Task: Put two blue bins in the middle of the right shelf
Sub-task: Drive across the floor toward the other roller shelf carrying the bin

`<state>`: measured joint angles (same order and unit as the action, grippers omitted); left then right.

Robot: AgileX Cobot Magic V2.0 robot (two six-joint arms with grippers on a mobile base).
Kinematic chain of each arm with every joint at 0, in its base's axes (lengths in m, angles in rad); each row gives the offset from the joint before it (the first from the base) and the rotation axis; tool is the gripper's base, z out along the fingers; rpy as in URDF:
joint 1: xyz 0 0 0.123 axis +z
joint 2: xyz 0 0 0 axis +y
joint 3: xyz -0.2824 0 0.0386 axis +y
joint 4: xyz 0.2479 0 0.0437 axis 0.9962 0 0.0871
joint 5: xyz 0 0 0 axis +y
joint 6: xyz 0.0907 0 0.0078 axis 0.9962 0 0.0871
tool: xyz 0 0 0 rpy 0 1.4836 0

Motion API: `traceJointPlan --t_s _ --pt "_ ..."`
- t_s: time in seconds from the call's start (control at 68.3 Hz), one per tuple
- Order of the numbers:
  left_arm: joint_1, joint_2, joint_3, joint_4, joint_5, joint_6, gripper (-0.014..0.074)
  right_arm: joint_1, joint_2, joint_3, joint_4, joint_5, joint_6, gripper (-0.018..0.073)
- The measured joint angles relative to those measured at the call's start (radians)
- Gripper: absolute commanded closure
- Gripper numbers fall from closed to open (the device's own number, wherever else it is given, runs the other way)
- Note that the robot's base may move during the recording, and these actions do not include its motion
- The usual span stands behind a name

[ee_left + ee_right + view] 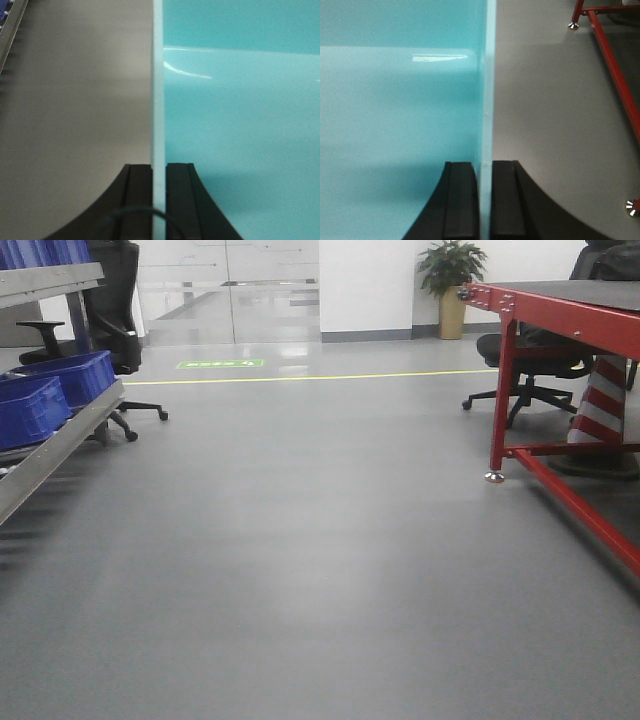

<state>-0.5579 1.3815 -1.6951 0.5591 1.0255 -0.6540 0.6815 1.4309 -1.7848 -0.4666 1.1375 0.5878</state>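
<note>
A bin with a pale turquoise-blue inside [240, 115] fills the right of the left wrist view and the left of the right wrist view [395, 100]. My left gripper [158, 165] is shut on its left wall [158, 75]. My right gripper [485, 162] is shut on its right wall [489, 75]. The bin hangs above grey floor and does not show in the front view. Two dark blue bins [30, 408] [80, 375] rest on the tilted metal shelf [60, 445] at the far left. A red-framed rack with a dark top [505, 370] stands at the right.
Grey floor [320, 540] stretches ahead between shelf and rack. The rack's low red bar [580, 510] runs along the floor. A black office chair [530, 365] and a striped cone [600, 400] sit under the rack. Another chair [110, 310] stands behind the left shelf.
</note>
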Motion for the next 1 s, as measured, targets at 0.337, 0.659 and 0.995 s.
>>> traceJointPlan --t_s 0.337,0.659,0.995 --pt "0.000 0.059 -0.003 0.008 -0.066 -0.002 0.0707 -0.006 0.000 0.000 -0.040 0.006 0.000 0.0721" --pt "0.009 0.130 -0.003 0.023 -0.185 -0.006 0.0707 -0.015 0.000 0.000 -0.074 -0.011 0.000 0.0721" --pt "0.011 0.170 -0.005 0.024 -0.235 -0.010 0.0707 -0.018 0.000 0.000 -0.097 -0.015 0.000 0.0721"
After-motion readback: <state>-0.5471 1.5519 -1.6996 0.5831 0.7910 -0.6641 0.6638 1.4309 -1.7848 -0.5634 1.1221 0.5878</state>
